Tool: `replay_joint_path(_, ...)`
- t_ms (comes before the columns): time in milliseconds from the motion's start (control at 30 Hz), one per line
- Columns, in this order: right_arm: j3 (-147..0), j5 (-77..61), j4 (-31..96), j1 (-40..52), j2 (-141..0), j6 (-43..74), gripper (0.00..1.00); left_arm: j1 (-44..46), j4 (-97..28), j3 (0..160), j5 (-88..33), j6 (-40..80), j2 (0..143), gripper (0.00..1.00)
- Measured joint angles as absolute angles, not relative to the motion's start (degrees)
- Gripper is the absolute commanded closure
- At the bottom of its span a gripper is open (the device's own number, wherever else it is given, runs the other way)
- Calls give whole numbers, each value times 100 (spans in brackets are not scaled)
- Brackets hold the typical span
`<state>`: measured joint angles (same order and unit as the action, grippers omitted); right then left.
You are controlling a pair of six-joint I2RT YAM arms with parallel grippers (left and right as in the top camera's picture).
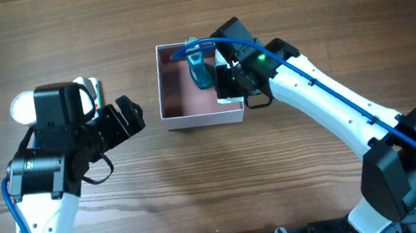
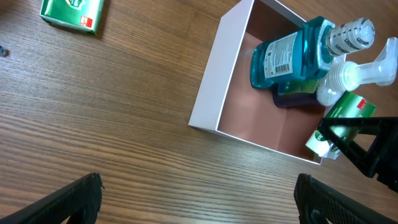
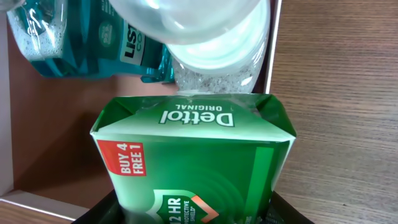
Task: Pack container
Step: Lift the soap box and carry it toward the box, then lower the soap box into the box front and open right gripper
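The right hand (image 1: 229,80) is gripping a green Dettol soap pack (image 3: 193,165) and holding it over the right side of the container (image 1: 178,121), which is sitting in the middle of the worktop (image 1: 176,14). The pack's long side is pointing down into the container, next to the blue mouthwash bottle (image 2: 289,56) and the clear spray bottle (image 2: 348,74) already inside, so the free spot is lying just below it. The left hand (image 1: 114,122) is waiting wide open, holding nothing, on the left of the container, with another green pack (image 2: 71,12) lying farther away on the wood.
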<state>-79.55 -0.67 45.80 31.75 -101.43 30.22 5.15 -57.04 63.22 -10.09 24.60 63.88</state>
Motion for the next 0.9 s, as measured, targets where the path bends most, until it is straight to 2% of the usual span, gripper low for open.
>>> replay_joint_path(900,-7992,47,4569,3520,-10606,3354,96,515,-5706,6322,-1009,2460,6386,0)
